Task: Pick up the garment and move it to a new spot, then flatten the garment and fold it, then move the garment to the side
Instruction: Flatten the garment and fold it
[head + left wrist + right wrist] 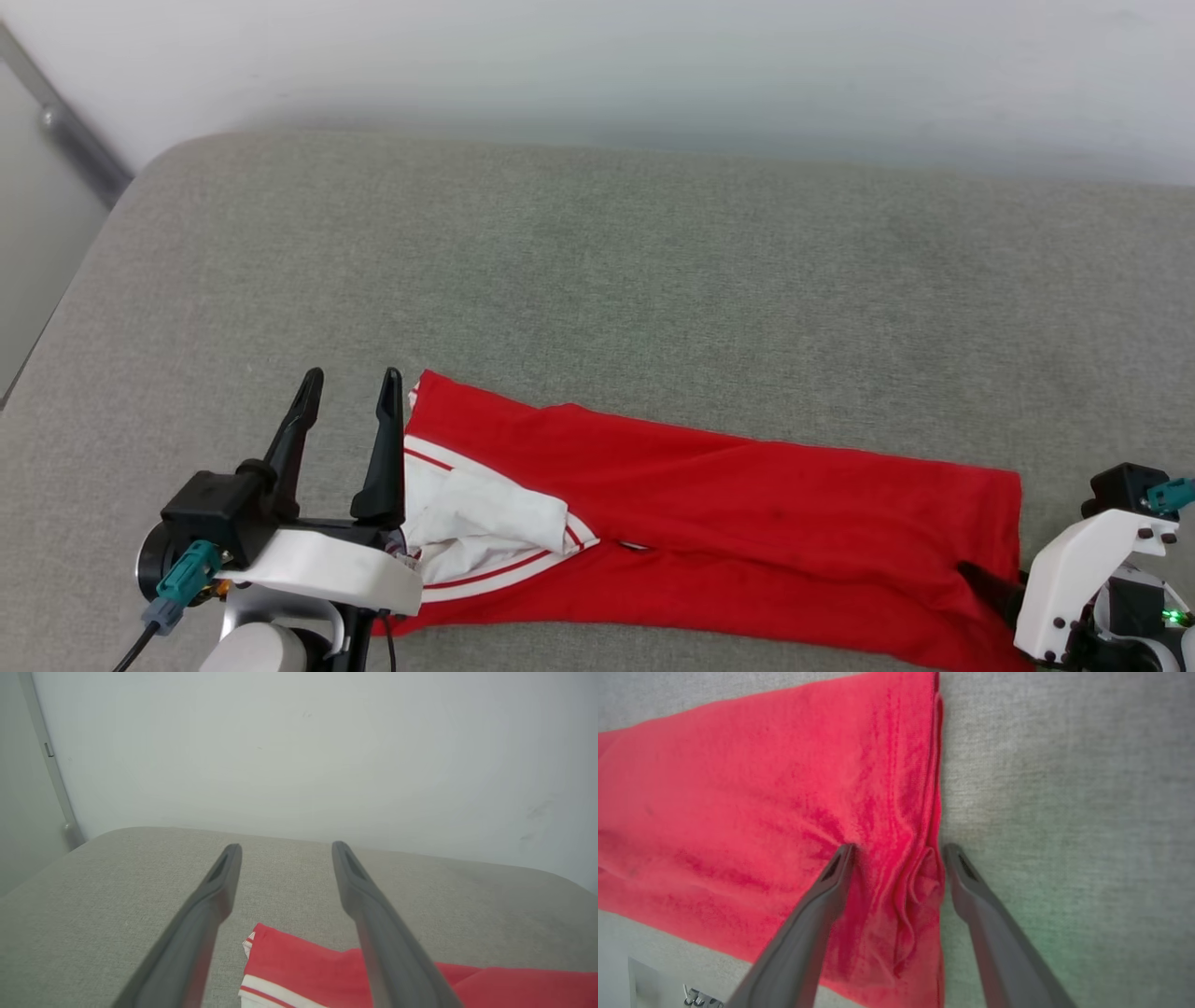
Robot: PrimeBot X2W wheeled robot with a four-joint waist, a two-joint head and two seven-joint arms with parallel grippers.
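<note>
Red cloth with a white sleeve [485,523] and striped trim: the garment [747,523], folded into a long band on a grey upholstered surface [597,261]. Its sleeve end lies just beside the inner finger of the left gripper [353,375], whose jaws stand apart with nothing between them. Its plain hem end lies under the right gripper [900,848], jaws likewise apart, one finger over red cloth, the other over bare grey, a small pucker of fabric between. A pale wall [299,756] rises beyond the left fingertips.
</note>
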